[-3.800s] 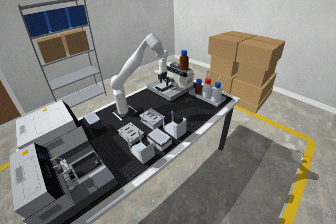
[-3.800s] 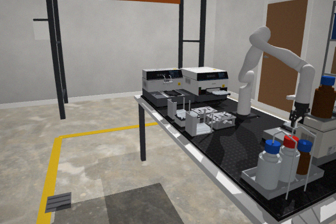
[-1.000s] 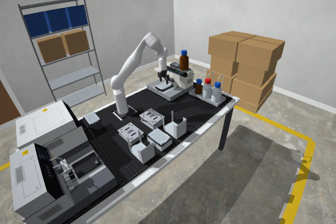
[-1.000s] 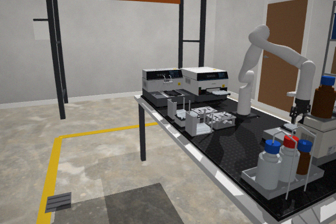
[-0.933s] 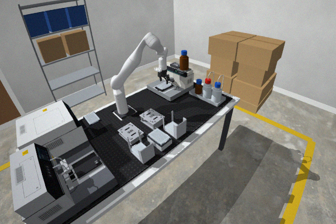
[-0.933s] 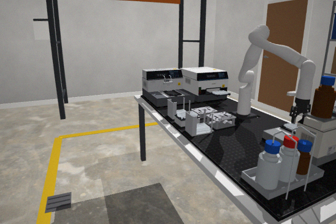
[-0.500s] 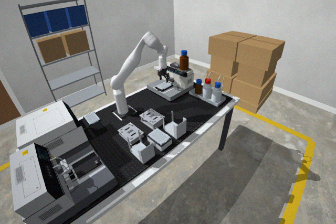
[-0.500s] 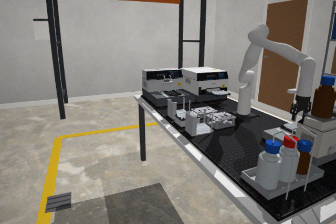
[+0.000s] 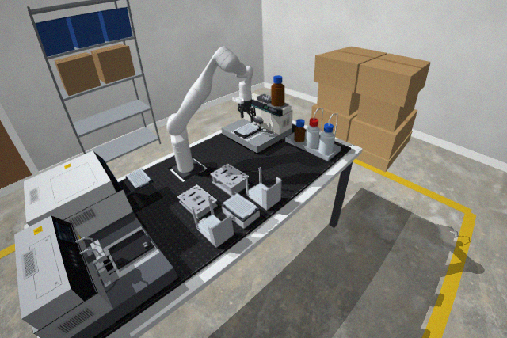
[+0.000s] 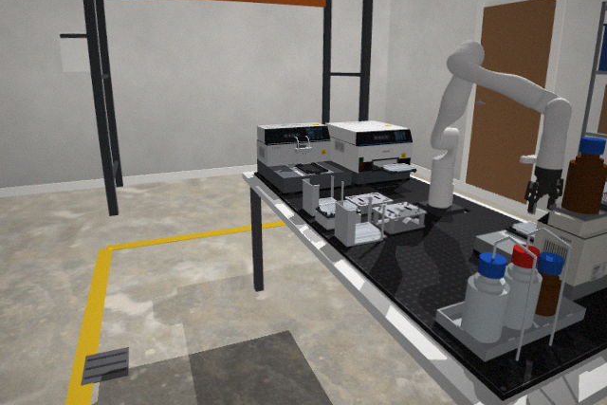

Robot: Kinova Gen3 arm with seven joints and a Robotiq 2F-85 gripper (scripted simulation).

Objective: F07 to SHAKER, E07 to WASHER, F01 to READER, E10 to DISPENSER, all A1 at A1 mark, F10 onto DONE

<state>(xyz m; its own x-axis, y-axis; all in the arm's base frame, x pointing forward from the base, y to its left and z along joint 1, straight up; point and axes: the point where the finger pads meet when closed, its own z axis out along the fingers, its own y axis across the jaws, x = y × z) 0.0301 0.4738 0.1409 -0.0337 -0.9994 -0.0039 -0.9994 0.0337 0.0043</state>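
Top view: spread-wide, empty jaws hang above the white ridged well plate [image 9: 247, 128]; an off-centre descent could knock it askew.

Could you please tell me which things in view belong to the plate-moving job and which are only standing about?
Job: open black gripper; white well plate on the grey dispenser; two white stack racks.

Standing about: brown cardboard boxes; grey shelf unit; blue-capped amber bottle.
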